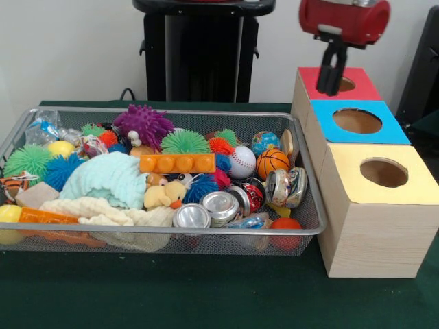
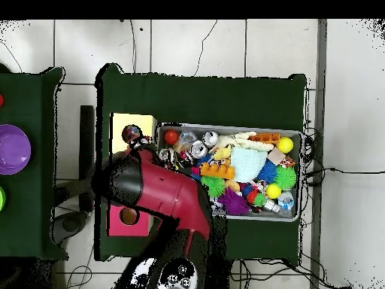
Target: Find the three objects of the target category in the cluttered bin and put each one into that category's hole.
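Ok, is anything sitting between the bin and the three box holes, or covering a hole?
Nothing visible does. The blue hole and yellow hole are uncovered, and the bin sits right beside the boxes. Only the gripper overlaps the red hole in the front view.

The arm's red housing [image 1: 344, 19] is cut off by the front view's top edge. The gripper [image 1: 332, 81] hangs dark before the red-topped box [image 1: 360, 86], hiding part of its hole; its fingers are closed together. In the overhead view the arm [image 2: 162, 192] covers the blue-topped box completely and the wire bin's [image 2: 297, 135] nearest corner. Many small toys buried in the bin are too overlapped to identify.
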Robot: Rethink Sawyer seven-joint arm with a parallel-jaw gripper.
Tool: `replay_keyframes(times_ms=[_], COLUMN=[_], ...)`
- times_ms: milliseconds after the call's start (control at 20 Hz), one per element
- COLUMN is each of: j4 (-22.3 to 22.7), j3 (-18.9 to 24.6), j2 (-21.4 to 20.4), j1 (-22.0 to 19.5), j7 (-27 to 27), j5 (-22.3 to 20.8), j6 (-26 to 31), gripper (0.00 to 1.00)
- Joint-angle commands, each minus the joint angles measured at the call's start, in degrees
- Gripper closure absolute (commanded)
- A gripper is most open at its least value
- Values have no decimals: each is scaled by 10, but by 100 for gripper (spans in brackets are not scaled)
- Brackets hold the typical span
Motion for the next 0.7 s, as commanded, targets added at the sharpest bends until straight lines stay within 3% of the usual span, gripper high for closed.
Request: replay_keyframes(times_ms=[50, 350, 700], j4=[83, 79, 104], j3=[82, 89, 110], j2=[-20, -32, -45], j1=[-65, -101, -136], j7=[-97, -95, -76], j5=[-90, -162, -222], j6=[5, 0, -29], gripper=[100, 100, 100])
